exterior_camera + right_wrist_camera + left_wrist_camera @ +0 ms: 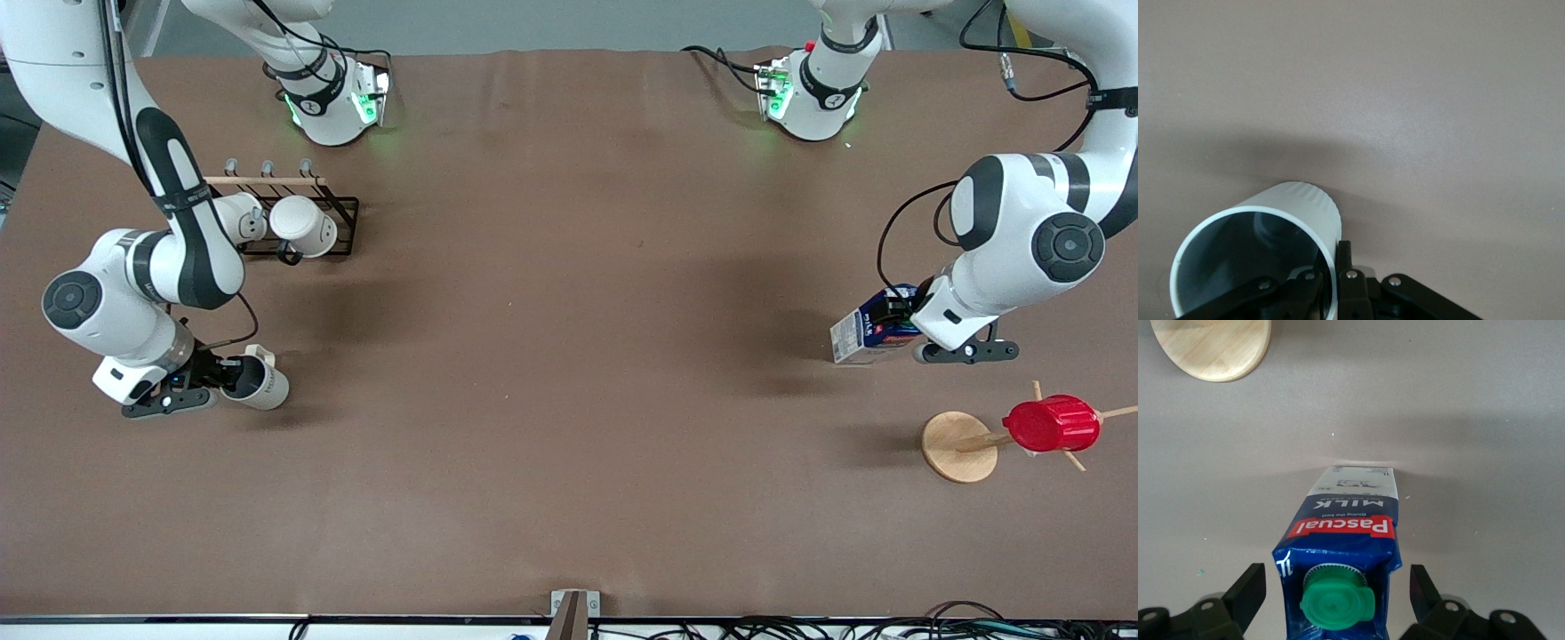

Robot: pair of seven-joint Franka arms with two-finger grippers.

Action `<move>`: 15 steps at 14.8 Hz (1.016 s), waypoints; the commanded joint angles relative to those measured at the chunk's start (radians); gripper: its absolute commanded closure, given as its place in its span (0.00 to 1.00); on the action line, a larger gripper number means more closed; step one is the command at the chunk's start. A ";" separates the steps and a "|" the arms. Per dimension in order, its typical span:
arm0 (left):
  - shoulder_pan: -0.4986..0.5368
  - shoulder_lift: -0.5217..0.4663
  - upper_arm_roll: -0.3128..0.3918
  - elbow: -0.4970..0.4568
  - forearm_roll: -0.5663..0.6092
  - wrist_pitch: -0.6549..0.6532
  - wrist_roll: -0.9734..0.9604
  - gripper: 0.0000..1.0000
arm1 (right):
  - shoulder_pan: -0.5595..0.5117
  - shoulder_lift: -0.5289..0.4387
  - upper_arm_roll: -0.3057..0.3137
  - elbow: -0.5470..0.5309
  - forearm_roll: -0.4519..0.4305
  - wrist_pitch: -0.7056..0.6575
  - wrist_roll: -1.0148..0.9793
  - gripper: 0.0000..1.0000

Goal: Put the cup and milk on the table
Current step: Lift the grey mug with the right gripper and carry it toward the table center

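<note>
The right gripper (233, 378) is at the right arm's end of the brown worktop (569, 356), and its fingers (1345, 267) are closed on the rim of the cup (258, 380), one finger inside and one outside. The cup is tilted and low over the worktop, nearer to the front camera than the black rack (307, 213) with two white mugs (302, 227). The left gripper (1338, 597) is at the left arm's end, its fingers (1248, 590) standing open on both sides of the milk carton (867, 329), not touching it. The carton stands on the worktop, near the wooden stand (958, 446) with the red cup (1052, 424).
</note>
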State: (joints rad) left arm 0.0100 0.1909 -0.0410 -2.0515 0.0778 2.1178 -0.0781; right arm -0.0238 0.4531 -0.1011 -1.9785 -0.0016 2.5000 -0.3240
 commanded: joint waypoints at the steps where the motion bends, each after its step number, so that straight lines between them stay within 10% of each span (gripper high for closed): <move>1: 0.008 -0.031 -0.005 -0.026 0.004 0.005 0.014 0.32 | 0.036 -0.034 0.009 0.052 -0.006 -0.139 0.013 1.00; 9: 0.007 -0.031 -0.005 -0.021 0.004 0.005 0.014 0.52 | 0.145 -0.036 0.302 0.300 -0.020 -0.386 0.446 1.00; 15: 0.007 -0.030 -0.005 -0.016 0.004 0.005 0.014 0.52 | 0.378 0.149 0.325 0.501 -0.087 -0.380 0.866 1.00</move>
State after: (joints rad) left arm 0.0106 0.1883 -0.0415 -2.0514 0.0777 2.1179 -0.0781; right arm 0.3085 0.5066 0.2249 -1.5883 -0.0321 2.1287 0.4240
